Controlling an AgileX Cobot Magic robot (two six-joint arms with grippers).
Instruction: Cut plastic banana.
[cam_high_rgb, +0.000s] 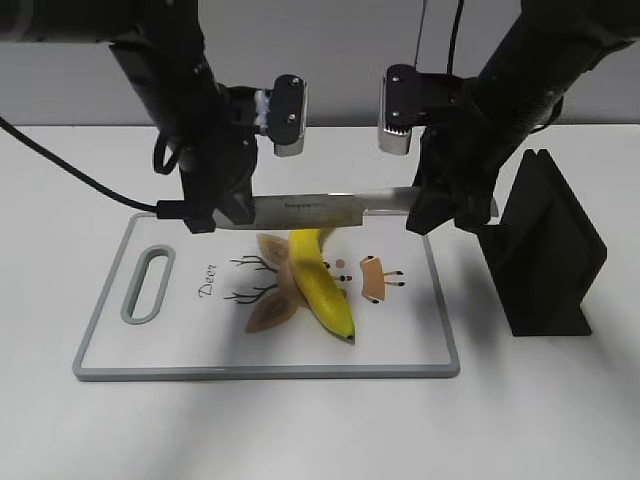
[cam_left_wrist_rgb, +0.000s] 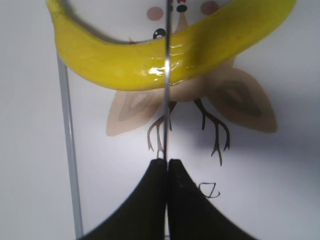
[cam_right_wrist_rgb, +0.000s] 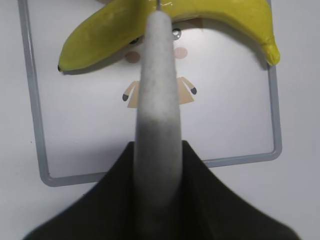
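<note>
A yellow plastic banana (cam_high_rgb: 322, 283) lies on the white cutting board (cam_high_rgb: 180, 340); it also shows in the left wrist view (cam_left_wrist_rgb: 125, 62) and the right wrist view (cam_right_wrist_rgb: 100, 32). A knife (cam_high_rgb: 320, 209) is held level just above the banana, crosswise to it. My left gripper (cam_high_rgb: 222, 213) is shut on the blade's tip end (cam_left_wrist_rgb: 166, 100), seen edge-on. My right gripper (cam_high_rgb: 445, 210) is shut on the knife's grey handle (cam_right_wrist_rgb: 157, 115). The blade's edge sits over the banana's middle; I cannot tell if it touches.
A black knife block (cam_high_rgb: 545, 245) stands on the table right of the board. The board has a grey rim (cam_right_wrist_rgb: 35, 120), a handle slot (cam_high_rgb: 147, 285) at its left end and a printed deer picture (cam_high_rgb: 270, 290) under the banana.
</note>
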